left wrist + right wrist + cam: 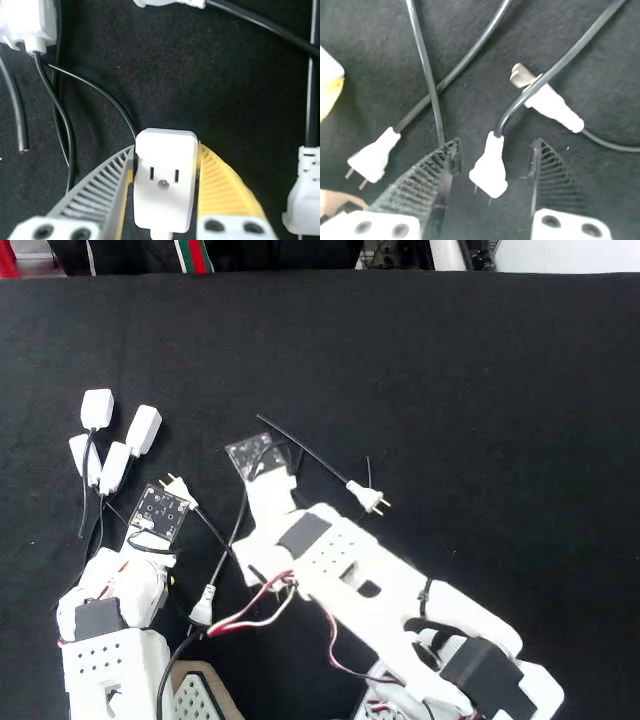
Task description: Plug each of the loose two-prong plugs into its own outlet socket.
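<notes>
My left gripper is shut on a white outlet socket, held between the grey finger and the yellow finger, its slots facing the camera. In the high view this gripper sits at the lower left. My right gripper is open low over the cloth, with a white two-prong plug lying loose between its fingers, touching neither. A second plug lies beside it and a third beyond. In the high view the right gripper is mid-table, with one plug to its right.
Several more white sockets with black cords are bunched at the far left. Another plug lies just past the left gripper, and one more lies between the arms. Black cords cross the black cloth around the right gripper.
</notes>
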You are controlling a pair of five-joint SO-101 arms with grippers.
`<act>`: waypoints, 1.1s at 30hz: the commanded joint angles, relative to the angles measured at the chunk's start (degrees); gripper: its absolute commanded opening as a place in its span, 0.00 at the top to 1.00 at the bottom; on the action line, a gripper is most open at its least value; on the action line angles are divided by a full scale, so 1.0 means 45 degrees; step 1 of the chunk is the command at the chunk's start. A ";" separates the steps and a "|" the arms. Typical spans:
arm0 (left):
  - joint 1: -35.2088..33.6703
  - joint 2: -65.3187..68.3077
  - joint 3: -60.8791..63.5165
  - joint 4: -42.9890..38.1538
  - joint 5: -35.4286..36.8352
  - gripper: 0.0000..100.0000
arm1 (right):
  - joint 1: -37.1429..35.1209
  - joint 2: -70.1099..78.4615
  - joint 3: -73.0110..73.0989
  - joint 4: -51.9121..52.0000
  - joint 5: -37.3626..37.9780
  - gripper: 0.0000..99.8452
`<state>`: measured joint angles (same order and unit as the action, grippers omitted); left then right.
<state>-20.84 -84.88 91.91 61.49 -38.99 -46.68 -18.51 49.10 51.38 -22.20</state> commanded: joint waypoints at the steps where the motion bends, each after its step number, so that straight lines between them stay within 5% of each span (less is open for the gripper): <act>1: -0.0088 -0.0078 -0.0049 -0.0234 0.0039 0.97 | -0.0410 0.0029 0.0381 -0.0254 -0.0156 0.77; 11: -0.0088 -0.0078 -0.0049 -0.0234 0.0039 0.97 | -0.0371 0.0029 0.2589 -0.4063 0.0117 0.77; 20: -0.0088 -0.0078 -0.0049 -0.0234 0.0039 0.97 | -0.0176 0.0029 0.2803 -0.4337 0.0938 0.78; 27: -0.0088 -0.0078 -0.0049 -0.0234 0.0039 0.97 | 0.0723 0.0029 0.2725 -0.4376 0.2051 0.99; 33: -0.0088 -0.0078 -0.0049 -0.0234 0.0039 0.97 | 0.0742 0.0010 0.2725 -0.4357 0.2110 0.99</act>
<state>-20.84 -84.88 91.91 61.49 -38.99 -44.13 -18.51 61.85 32.66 -13.32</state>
